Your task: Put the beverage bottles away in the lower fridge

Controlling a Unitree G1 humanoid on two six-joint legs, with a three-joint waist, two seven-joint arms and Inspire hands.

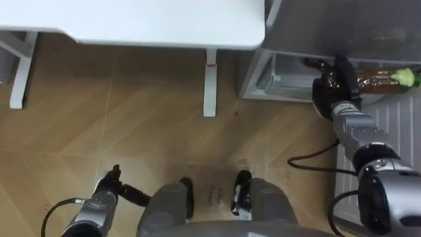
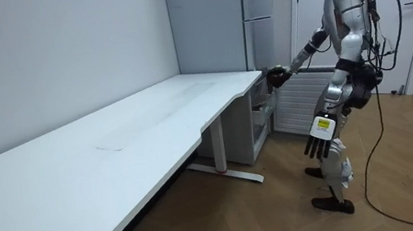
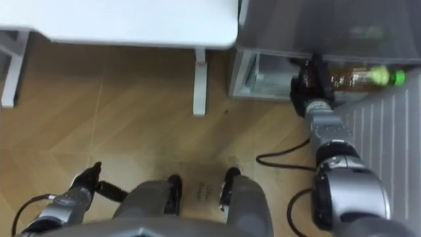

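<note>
**A:** Where is the bottle (image 1: 383,79)?

**B:** Upper right of the eye views, in the robot's right hand (image 1: 331,84). It lies roughly level, with brown liquid inside and the green cap (image 1: 407,77) pointing to the frame's right edge.

**A:** What's the grip?

**B:** Dark fingers are curled round the bottle's bottom end and the arm is stretched forward. In the room view that hand sits at centre frame, right at the fridge front.

**A:** Is it in the fridge (image 1: 329,26) yet?

**B:** Not as seen. The lower compartment (image 1: 283,74) is open just left of the hand (pale walls, contents too dim to read). The bottle hangs along the grey cabinet's bottom edge, above a white ribbed panel (image 1: 395,122). Whether it touches the cabinet can't be told.

**A:** And the left hand (image 1: 109,183)?

**B:** Lower left of the eye views, low at the robot's side. The fingers are loose and hold nothing. The room view shows them hanging straight beside the thigh.

**A:** What about stance and surroundings?

**B:** The robot stands upright on the wood floor (image 1: 131,118), facing the fridge. The white desk (image 1: 131,20) runs across the top left of the eye views. Its desk leg (image 1: 210,82) stands just left of the open compartment.
</note>
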